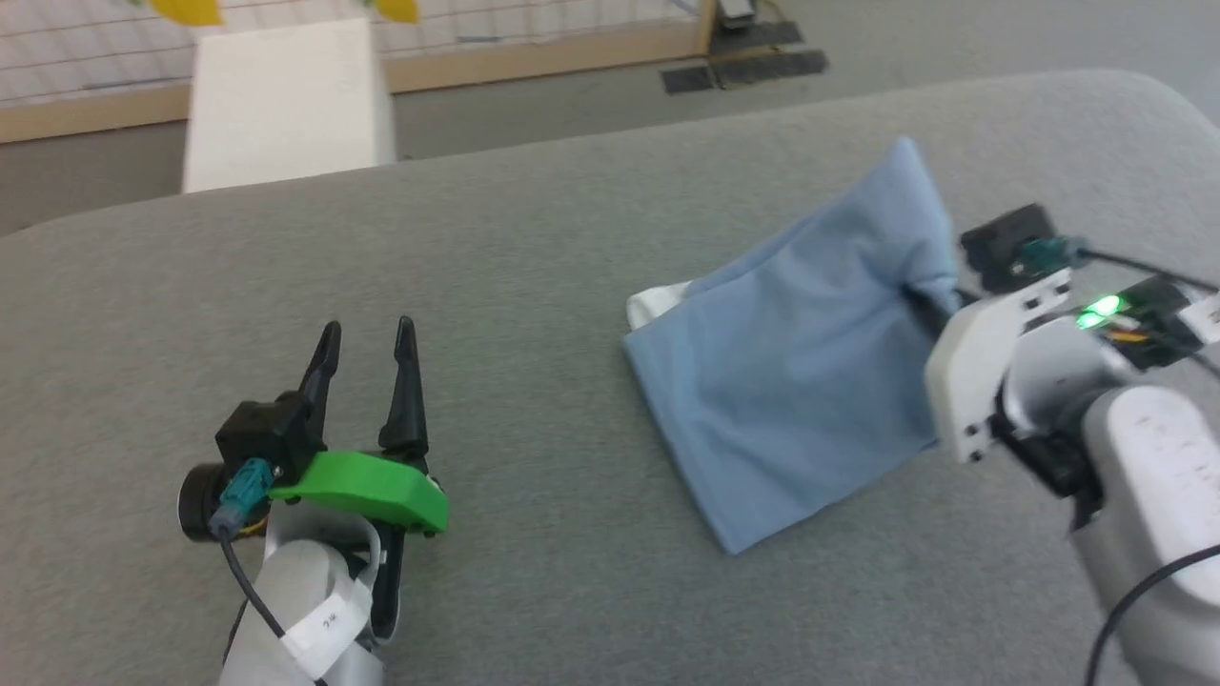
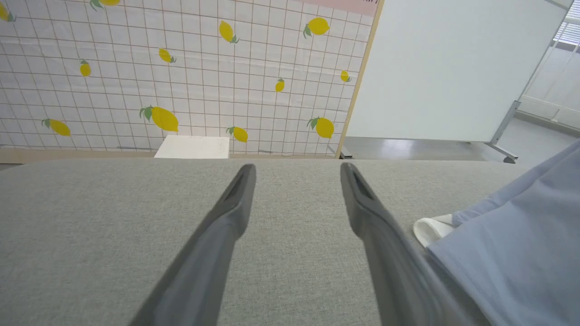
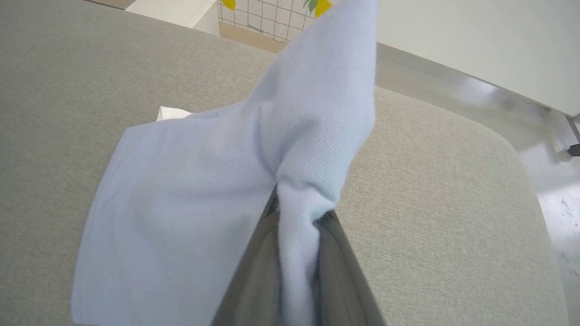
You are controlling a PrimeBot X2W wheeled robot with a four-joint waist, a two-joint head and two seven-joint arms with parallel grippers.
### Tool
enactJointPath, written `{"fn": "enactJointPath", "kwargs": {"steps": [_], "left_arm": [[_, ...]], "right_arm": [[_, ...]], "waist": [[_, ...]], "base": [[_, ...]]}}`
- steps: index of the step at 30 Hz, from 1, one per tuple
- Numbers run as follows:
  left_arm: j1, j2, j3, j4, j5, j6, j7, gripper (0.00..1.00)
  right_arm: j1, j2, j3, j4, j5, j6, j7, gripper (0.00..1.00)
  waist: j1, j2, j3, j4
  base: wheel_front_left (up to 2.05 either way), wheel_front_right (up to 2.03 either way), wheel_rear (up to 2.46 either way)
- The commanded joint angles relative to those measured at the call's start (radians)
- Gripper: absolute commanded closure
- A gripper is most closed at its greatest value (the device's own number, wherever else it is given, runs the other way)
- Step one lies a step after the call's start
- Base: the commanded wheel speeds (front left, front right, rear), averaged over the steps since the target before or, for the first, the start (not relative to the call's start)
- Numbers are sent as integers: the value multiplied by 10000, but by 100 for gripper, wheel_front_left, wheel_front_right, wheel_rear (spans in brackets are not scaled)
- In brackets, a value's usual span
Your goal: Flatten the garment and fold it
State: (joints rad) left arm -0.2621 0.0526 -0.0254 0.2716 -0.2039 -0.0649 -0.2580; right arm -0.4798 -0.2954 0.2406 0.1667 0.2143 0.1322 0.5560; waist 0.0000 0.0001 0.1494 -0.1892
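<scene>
Pinching a bunched fold of the light blue knit short-sleeved polo shirt (image 3: pixel 190 194), your right claw (image 3: pixel 297 213) has its two dark fingers pressed together on the cloth. A peak of fabric stands up just beyond the fingertips. From that pinch the shirt drapes down and away ahead of the claw onto the grey fabric-covered table (image 1: pixel 477 238), already doubled into a rough rectangle. Its white collar (image 1: pixel 658 303) peeks out at the end farthest from the grip.

Your left claw (image 1: pixel 367 329) is spread wide and holds nothing. It hovers well above bare table, and the shirt lies off to its right side, with the collar corner the nearest part and apart from the fingers.

The next move likely turns on this: the shirt's length seems to run from your right claw's pinch toward the collar end. Your right arm owns the lifted edge, while the left is the nearer one to the collar end, should you want it pinned.
</scene>
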Motion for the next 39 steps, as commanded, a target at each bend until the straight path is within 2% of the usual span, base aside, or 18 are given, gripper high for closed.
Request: {"fn": "enactJointPath", "kwargs": {"steps": [1,10,11,14,19,27,33,34,35,36,39], "left_arm": [[-222,11,17,-65,127,-63,-38,0],[-992,393,64,-413,506,-118,-38,0],[-1247,585,17,-620,650,-106,0,0],[-1476,799,7,-851,752,-101,123,0],[-1791,1038,-76,-1321,879,-94,413,0],[-1914,1231,-172,-1780,949,-41,739,0],[-1791,1248,-181,-1809,884,31,701,0],[-1752,1226,-191,-1765,862,46,674,0],[-1723,1204,-204,-1719,845,54,651,0],[-1680,1159,-219,-1661,810,67,603,0],[-1542,1016,-263,-1414,685,74,456,0]], "right_arm": [[-312,-288,-37,103,76,-15,24,100],[-1416,-1928,-504,1538,-508,-15,-746,100],[-1795,-2252,-957,2166,-911,-15,-1257,100],[-2161,-2525,-1359,2846,-1394,-15,-1782,100],[-2774,-2692,-2592,3928,-2249,-15,-2670,100],[-3387,-2323,-4551,4888,-3430,-15,-3732,100],[-3589,-2130,-5274,5261,-4361,-15,-4323,100],[-3595,-2115,-5347,5338,-4481,-15,-4433,75],[-3598,-2105,-5387,5419,-4555,-15,-4488,58],[-3607,-2087,-5467,5531,-4609,-15,-4558,0],[-3537,-2102,-5566,5774,-4711,-15,-4875,0]], "waist": [[0,-1,536,-775],[0,-1,1842,-1767],[0,-1,2402,-1896],[0,-1,2856,-1922],[0,-1,3547,-1750],[0,-1,4122,-1362],[0,-1,4010,-1192],[0,-1,3925,-1166],[0,-1,3848,-1149],[0,-1,3719,-1125],[0,-1,3263,-1036]], "base": [[0,0,0],[0,0,0],[0,0,0],[0,0,0],[0,0,0],[0,0,0],[0,0,0],[0,0,0],[0,0,0],[0,0,0],[0,0,0]]}}
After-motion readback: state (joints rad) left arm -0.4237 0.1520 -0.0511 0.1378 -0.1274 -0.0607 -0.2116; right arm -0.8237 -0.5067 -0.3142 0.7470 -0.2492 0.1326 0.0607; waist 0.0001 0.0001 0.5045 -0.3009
